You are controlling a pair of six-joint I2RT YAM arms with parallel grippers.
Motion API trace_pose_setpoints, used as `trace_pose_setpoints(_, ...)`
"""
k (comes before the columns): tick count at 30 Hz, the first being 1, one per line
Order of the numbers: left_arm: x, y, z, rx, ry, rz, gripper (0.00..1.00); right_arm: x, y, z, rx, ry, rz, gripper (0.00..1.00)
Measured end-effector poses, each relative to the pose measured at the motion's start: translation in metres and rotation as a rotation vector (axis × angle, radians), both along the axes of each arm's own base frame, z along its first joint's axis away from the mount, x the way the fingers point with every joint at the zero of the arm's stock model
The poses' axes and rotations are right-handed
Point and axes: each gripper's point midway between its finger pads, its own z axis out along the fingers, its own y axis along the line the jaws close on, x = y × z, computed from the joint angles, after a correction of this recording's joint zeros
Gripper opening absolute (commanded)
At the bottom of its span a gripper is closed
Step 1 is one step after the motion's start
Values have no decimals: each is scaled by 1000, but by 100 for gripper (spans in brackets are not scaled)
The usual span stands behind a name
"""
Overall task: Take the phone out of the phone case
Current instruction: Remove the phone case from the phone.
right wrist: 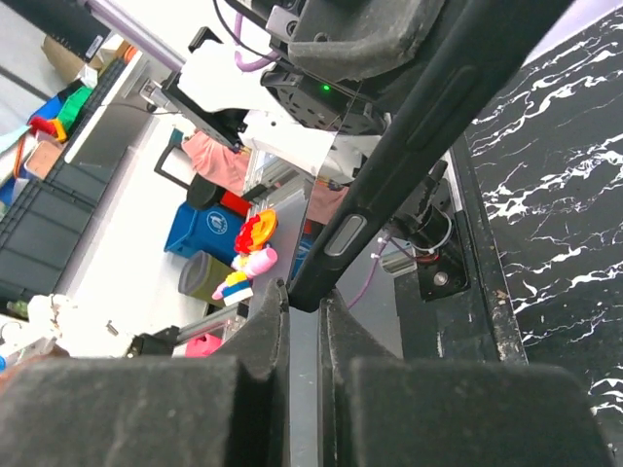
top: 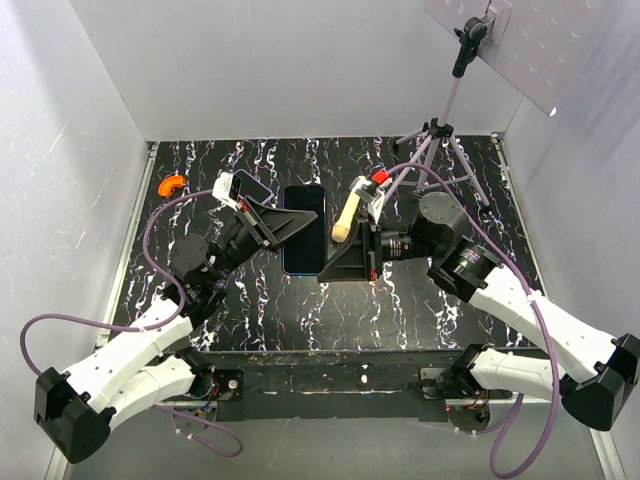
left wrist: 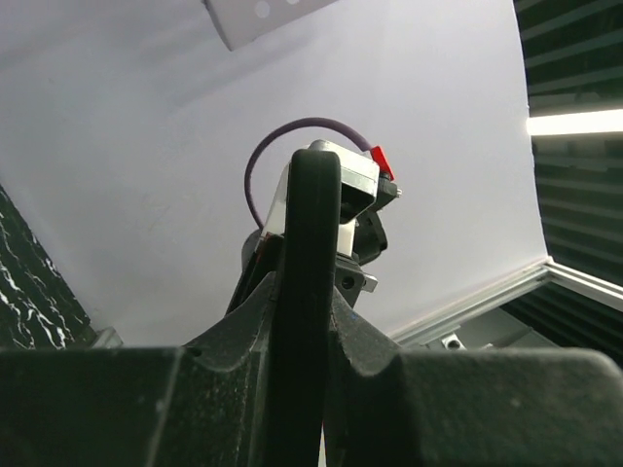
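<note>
Phone (top: 303,228): dark screen up, seated in phone case (right wrist: 389,175), in front of the tripod (top: 440,140) and to its left, over the middle of the marbled bench (top: 250,300). From above it cannot be told whether it rests on the bench or hangs clear of it.

Left hand (left wrist: 304,302): clamped across the case's edge on the side far from the tripod, with the black rim running up between its fingers.

Right hand (right wrist: 304,306): fingers drawn together on the thin lip of the case on the tripod side, just below a side button (right wrist: 346,233).

Stick (top: 345,218): cream-yellow, lying between the phone and the tripod, just beside the right hand.

Orange piece (top: 172,184): far to the left of the tripod, well apart from the phone.

Step in hand, as judged: both hands have a hold and the phone is not yet out, so peeling is about to start.

Next move, as judged: one hand steadies while the other bends the lip back from a corner. A pinch this shallow may slip off the rim.
</note>
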Motion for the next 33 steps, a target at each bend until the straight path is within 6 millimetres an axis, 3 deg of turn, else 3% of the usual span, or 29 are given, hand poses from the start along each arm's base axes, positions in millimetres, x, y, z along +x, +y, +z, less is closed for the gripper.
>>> trace_pose_setpoints(10,-4,-9,5,-74,66,-122,0,9,-3,-9,16,-296,-42,1)
trace_pose_setpoints(17,1,-1,14,-123,83,-115,0,22,3,-1,-58,-350,-68,1)
trace_pose_setpoints(23,32,9,10,-161,130,18,0,58,4,-3,-270,-150,-470,1)
trace_pose_setpoints(28,64,3,-15,-163,221,94,0,90,-7,-29,-449,-80,-763,1)
trace_pose_setpoints(33,89,-3,-48,-128,312,150,0,106,-13,-61,-481,-32,-768,1)
